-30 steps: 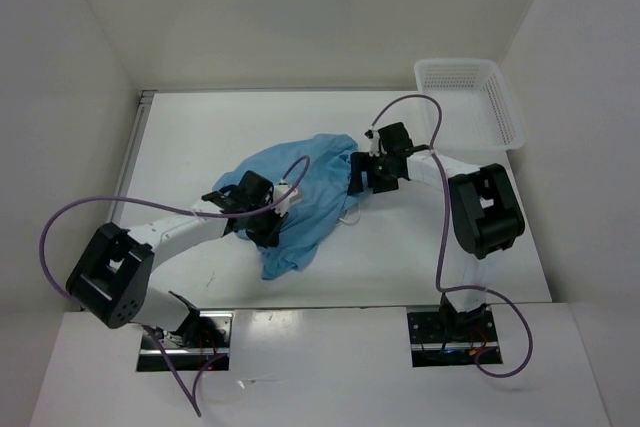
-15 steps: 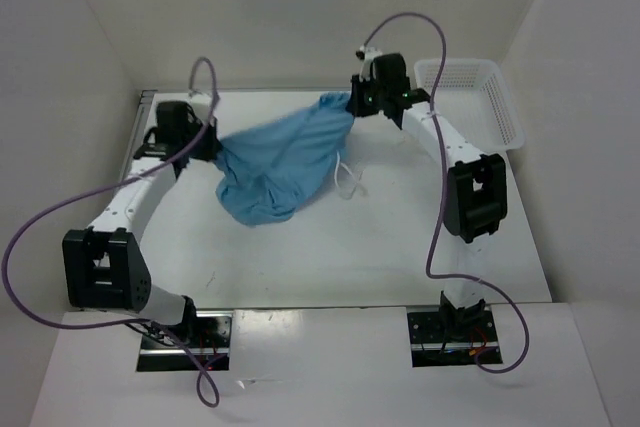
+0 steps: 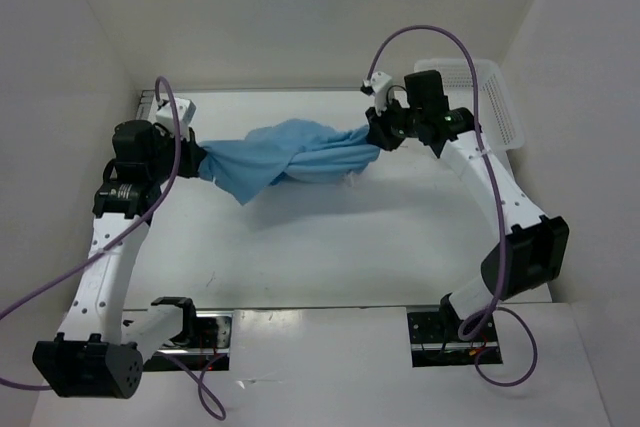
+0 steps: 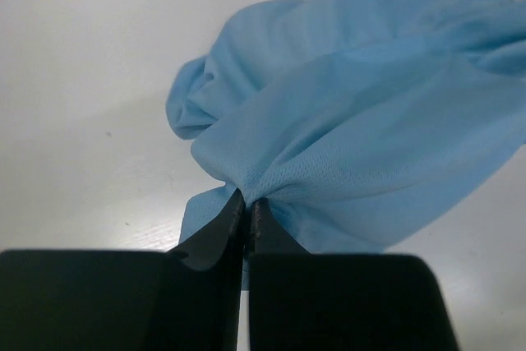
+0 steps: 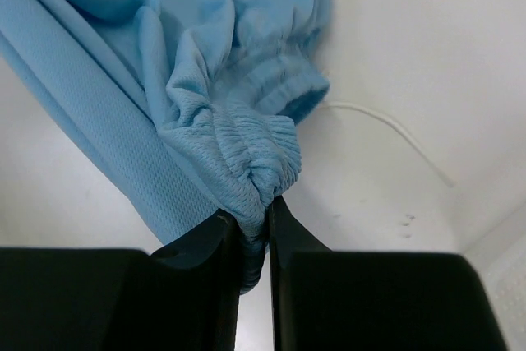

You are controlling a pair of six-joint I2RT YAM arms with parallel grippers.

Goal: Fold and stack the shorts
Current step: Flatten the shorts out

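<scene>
left gripper [image 4: 246, 200] and right gripper [image 5: 269, 203] each clamp the shorts [image 3: 290, 152], hung twisted, it seems, across upper centre; keep even tension, untwist, lay flat.

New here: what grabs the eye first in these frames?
The sky-blue shorts, stretched and twisted between both arms across the far half of the table. The left fingers pinch one end; the right fingers clamp the gathered waistband. A white basket sits in the far right corner.
</scene>
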